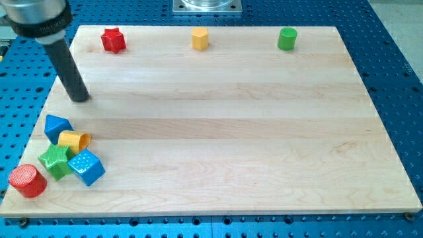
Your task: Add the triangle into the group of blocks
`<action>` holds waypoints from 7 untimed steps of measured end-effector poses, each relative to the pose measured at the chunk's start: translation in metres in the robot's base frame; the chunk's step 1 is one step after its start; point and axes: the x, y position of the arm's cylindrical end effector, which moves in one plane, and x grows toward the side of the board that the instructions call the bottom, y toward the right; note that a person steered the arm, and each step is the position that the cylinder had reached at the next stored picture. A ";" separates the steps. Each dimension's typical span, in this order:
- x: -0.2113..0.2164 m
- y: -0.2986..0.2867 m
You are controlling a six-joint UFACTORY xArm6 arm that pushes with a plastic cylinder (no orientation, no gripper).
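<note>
A blue triangle block (57, 126) lies at the view's lower left, touching a yellow cylinder on its side (74, 140). Below them a green star (55, 160) and a blue cube (86, 166) sit close together, with a red cylinder (27, 180) at the board's bottom left corner. My tip (80, 98) rests on the board above and slightly right of the blue triangle, a short gap away, touching no block.
Along the view's top edge stand a red star (113, 40), a yellow hexagonal block (199, 38) and a green cylinder (287, 38). The wooden board (225, 132) lies on a blue perforated table. A metal mount shows at top centre (207, 6).
</note>
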 end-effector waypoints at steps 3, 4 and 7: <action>0.018 0.041; 0.045 -0.017; -0.053 0.014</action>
